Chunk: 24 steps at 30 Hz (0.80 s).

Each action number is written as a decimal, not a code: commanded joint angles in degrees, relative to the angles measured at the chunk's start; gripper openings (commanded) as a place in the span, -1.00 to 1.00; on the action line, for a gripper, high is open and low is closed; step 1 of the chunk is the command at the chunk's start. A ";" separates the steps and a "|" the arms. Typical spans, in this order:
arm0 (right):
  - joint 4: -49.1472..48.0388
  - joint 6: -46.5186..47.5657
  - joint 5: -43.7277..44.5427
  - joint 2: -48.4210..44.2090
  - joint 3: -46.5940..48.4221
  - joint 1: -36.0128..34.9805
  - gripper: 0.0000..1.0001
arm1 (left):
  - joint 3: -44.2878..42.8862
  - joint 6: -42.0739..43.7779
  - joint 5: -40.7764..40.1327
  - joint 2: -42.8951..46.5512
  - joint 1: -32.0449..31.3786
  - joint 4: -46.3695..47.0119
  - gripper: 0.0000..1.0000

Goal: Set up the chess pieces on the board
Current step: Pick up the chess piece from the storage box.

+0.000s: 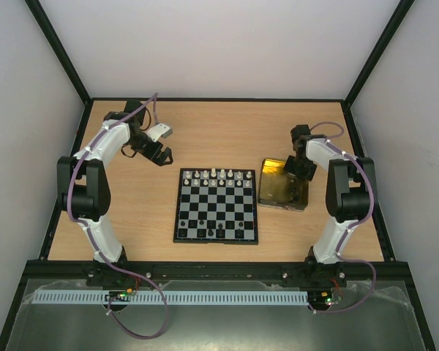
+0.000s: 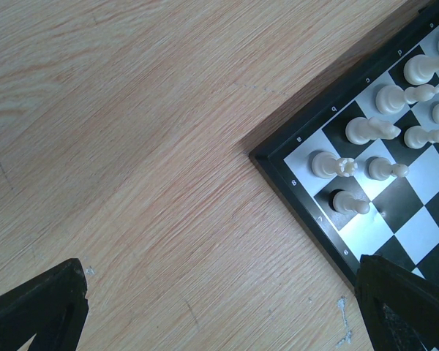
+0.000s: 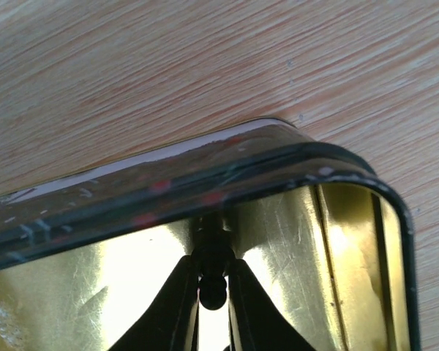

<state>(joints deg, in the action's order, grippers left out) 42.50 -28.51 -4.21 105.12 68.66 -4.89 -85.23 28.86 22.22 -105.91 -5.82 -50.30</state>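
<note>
Right wrist view: right end effector [image 3: 214,263] pinches a tiny black chess piece [image 3: 213,291], likely light and slippery, mid-body inside shiny gold tray [image 3: 300,241].

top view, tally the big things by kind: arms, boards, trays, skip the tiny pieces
arms: 2 (left arm, right arm)
board: 1
gold tray: 1
total: 4
</note>
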 commanded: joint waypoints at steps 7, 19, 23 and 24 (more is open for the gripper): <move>-0.55 0.47 0.34 1.00 0.15 0.27 -0.87 | -0.29 -0.30 0.00 -0.80 -0.06 -1.02 0.98; 2.67 1.16 0.85 -1.38 2.34 0.23 -0.95 | -0.53 -0.54 0.19 -0.99 -0.06 -0.76 0.99; 4.28 1.44 1.36 -2.85 2.69 0.01 -0.96 | -0.46 -0.56 0.30 -1.00 -0.02 -0.76 0.99; 4.71 1.50 1.39 -3.26 2.77 -0.07 -0.96 | -0.53 -0.56 0.35 -0.89 -0.06 -0.76 0.99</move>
<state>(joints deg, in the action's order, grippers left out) 43.51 -27.79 -4.23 104.77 69.87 -4.89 -85.23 28.60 22.24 -105.91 -5.82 -50.28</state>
